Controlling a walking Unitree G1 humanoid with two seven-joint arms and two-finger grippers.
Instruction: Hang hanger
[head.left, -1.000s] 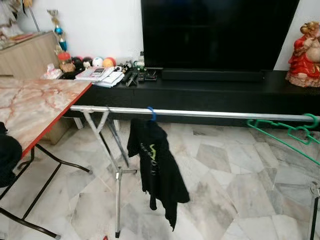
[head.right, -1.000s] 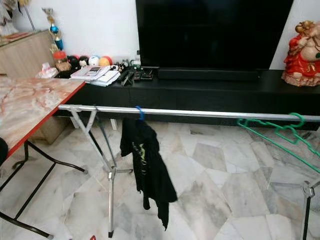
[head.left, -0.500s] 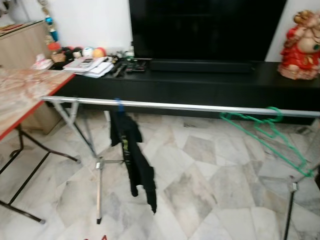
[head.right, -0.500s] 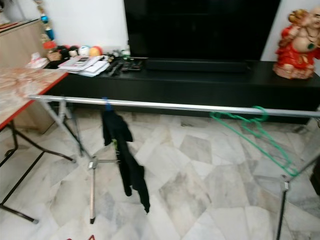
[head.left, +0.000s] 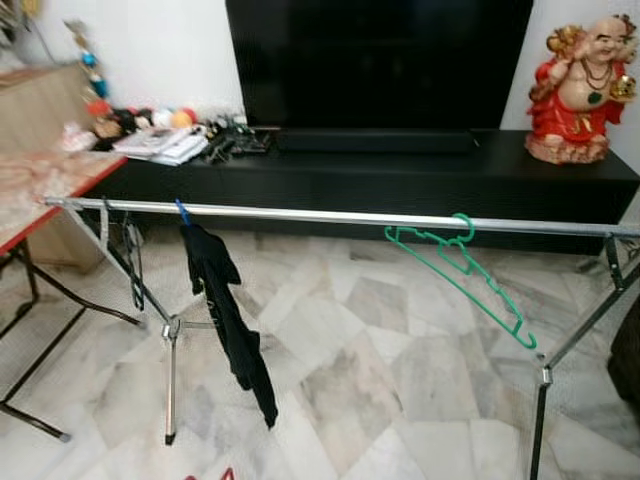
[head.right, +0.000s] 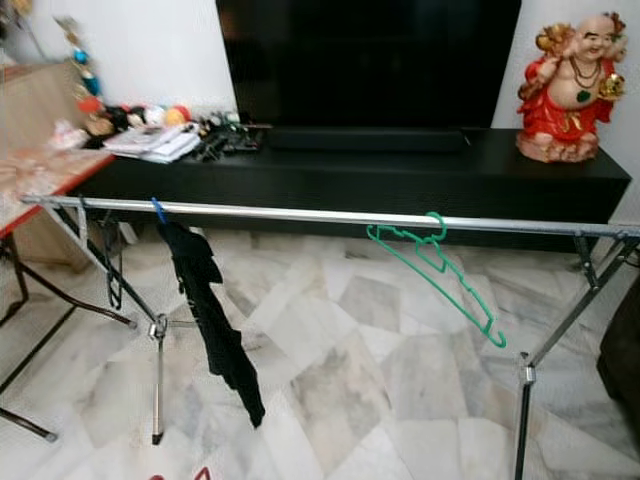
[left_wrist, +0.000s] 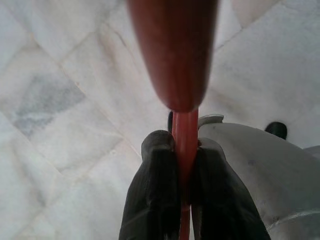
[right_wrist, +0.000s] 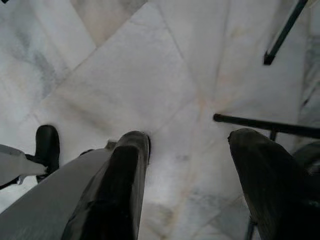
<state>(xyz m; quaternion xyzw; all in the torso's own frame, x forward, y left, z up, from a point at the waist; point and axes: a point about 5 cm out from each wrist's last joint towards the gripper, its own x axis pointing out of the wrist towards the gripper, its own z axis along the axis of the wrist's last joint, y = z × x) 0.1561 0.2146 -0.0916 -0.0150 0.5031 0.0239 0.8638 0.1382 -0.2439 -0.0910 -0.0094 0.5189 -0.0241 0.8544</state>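
- The red hanger (left_wrist: 186, 75) is pinched between the black fingers (left_wrist: 155, 190) of the left end effector (left_wrist: 184, 165), down low over the marble floor (left_wrist: 60, 100); in the left wrist view the hanger runs straight out along the fingers' own line, away from the camera.
- The silver rail (head.left: 330, 216), where the hanger presumably belongs, lies ahead of and above that end effector and runs side to side across the room, in front of the black TV console (head.left: 400, 180).
- The coming move, as I judge it, turns on this: the hanger must go up and forward to the rail, and its hook must meet the rail crosswise. The hook's own position cannot be made out (the near part of the hanger is a blur).
- Free rail shows between the black garment (head.left: 225, 310) on its blue hook and the green hanger (head.left: 455, 275), which hangs tilted further to the right.
- The left arm has the hanger, so it is the arm for the job; the right end effector (right_wrist: 185, 170) has its fingers spread wide with nothing between them, hanging over the floor.
- Against a second ago the camera has swung right: the marble bench (head.left: 40, 175) has slid to the left edge, the red statue (head.left: 580, 85) and the rail's right leg (head.left: 585, 330) have come fully into view, and the things themselves look unmoved.
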